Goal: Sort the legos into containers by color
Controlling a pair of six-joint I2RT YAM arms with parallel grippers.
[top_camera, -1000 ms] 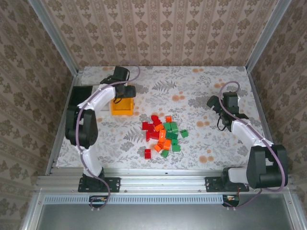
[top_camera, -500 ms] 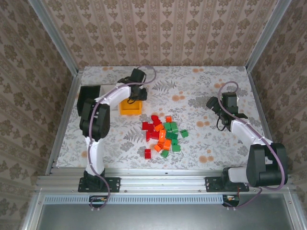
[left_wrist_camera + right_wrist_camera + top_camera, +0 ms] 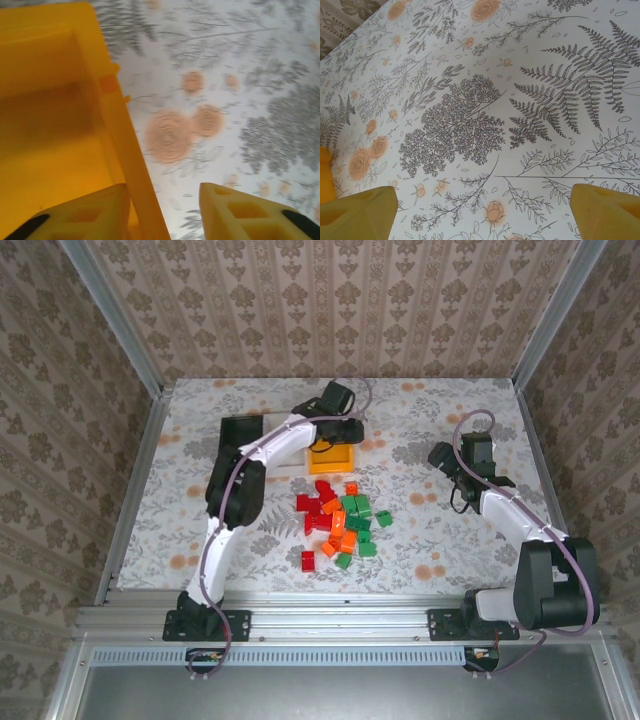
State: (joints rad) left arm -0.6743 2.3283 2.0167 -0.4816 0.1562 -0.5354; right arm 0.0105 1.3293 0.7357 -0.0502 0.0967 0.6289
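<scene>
**Status.** In the overhead view the bricks (image 3: 338, 520) lie in one mixed heap of red, orange and green at the centre of the worktop (image 3: 450, 540). One red brick (image 3: 308, 560) sits apart at the heap's lower left. No brick is visible in a bin, and the part of the yellow bin (image 3: 333, 470) seen from the left wrist is bare. On this evidence the sorting has not begun and every brick is left to move.

**End effectors.** The left end effector (image 3: 162, 202) straddles the yellow bin's side wall, with one finger inside and one outside. A gap shows on the outer side, so the jaws are open and not clamped. The right end effector (image 3: 482, 200) hangs over bare worktop at the right of the frame, spread wide and empty.

**Surroundings.**
- The yellow bin stands just above the heap.
- The black bin (image 3: 238, 428) stands at upper left, well apart from the heap.
- The left arm stretches across the space between them.
- The bricks touch one another with colours mixed, which is likely to hinder single picks.
</scene>
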